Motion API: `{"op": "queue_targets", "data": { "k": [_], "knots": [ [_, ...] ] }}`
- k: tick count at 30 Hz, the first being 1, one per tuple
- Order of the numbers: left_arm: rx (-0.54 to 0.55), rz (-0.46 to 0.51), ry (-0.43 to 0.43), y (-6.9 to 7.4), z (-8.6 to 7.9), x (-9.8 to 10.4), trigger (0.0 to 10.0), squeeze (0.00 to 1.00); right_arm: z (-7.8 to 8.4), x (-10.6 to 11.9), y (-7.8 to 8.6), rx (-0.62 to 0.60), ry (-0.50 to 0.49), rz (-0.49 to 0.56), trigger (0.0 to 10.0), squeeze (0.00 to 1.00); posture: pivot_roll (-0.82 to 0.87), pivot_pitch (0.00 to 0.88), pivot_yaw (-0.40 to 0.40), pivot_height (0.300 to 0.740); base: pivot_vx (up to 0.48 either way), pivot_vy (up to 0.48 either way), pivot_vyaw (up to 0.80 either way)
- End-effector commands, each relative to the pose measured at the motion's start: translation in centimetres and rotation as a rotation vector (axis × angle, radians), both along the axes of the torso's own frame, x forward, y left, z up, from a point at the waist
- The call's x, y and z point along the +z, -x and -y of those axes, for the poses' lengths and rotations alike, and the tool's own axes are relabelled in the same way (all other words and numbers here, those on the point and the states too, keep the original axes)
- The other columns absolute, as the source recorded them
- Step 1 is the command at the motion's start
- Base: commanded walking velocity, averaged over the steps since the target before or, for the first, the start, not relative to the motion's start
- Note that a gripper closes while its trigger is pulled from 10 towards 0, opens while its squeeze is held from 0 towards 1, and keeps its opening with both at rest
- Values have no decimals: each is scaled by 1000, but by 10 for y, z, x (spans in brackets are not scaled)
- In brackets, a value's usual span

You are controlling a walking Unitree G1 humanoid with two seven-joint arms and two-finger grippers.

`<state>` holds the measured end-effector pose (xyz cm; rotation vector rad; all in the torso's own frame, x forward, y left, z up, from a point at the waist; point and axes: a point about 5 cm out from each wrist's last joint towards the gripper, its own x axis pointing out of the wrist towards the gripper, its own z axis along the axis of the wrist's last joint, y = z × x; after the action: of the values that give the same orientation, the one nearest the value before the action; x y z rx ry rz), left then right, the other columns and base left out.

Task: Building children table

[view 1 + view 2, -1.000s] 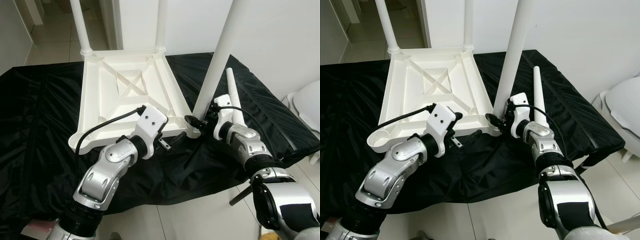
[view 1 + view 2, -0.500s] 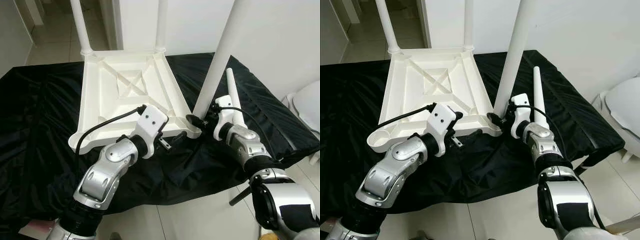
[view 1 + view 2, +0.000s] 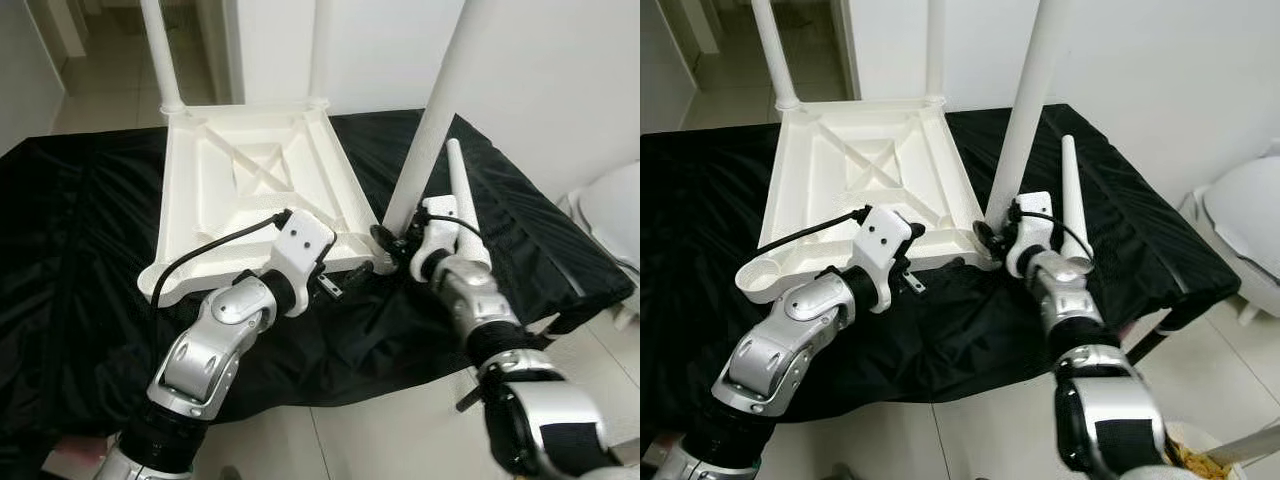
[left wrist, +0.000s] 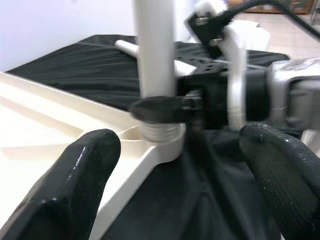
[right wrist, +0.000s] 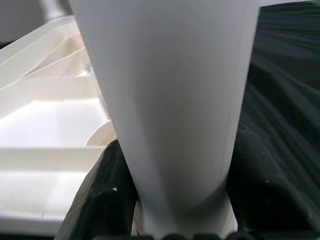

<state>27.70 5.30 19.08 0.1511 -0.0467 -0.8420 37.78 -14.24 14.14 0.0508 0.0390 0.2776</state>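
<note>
A white children's table top (image 3: 250, 190) lies upside down on the black cloth (image 3: 80, 250). Two white legs (image 3: 157, 50) (image 3: 320, 50) stand in its far corners. A third leg (image 3: 425, 130) rises from the near right corner, its ribbed base at the socket (image 4: 162, 135). My right gripper (image 3: 387, 238) is shut on that leg just above the base, fingers (image 5: 100, 200) on both sides of it. My left gripper (image 3: 345, 285) is open beside the top's near edge, fingers (image 4: 75, 180) apart and pointing at that corner. A fourth leg (image 3: 462, 200) lies loose on the cloth to the right.
The near left corner socket (image 3: 752, 278) holds no leg. The cloth-covered surface ends close in front of me, with tiled floor (image 3: 380, 430) below. A white rounded object (image 3: 610, 210) stands off to the right. A wall (image 3: 560, 70) runs behind.
My right forearm has swung in toward the corner and its wrist has turned around the leg. The leg stands at much the same tilt. My left arm has stayed still.
</note>
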Motion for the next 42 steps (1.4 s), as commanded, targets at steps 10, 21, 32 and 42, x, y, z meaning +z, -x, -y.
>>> {"op": "queue_targets", "data": {
  "k": [10,21,32,42],
  "knots": [
    [-29,-12,1,2,4,-2,10000,0,-31,-1,9,-325,-145,4,10000,0,-51,0,-14,740,0,0,0],
    [-36,-12,-1,4,5,-2,10000,0,-33,2,14,-332,-144,7,10000,1000,-43,0,-22,740,0,0,0],
    [-32,-14,0,4,5,-3,10000,0,-28,10,13,-226,-148,59,10000,1000,-40,0,-25,740,0,0,0],
    [-34,-13,-1,3,6,-2,10000,0,1,10,9,116,-12,60,10000,0,-44,0,-17,740,0,0,0]
  ]
}}
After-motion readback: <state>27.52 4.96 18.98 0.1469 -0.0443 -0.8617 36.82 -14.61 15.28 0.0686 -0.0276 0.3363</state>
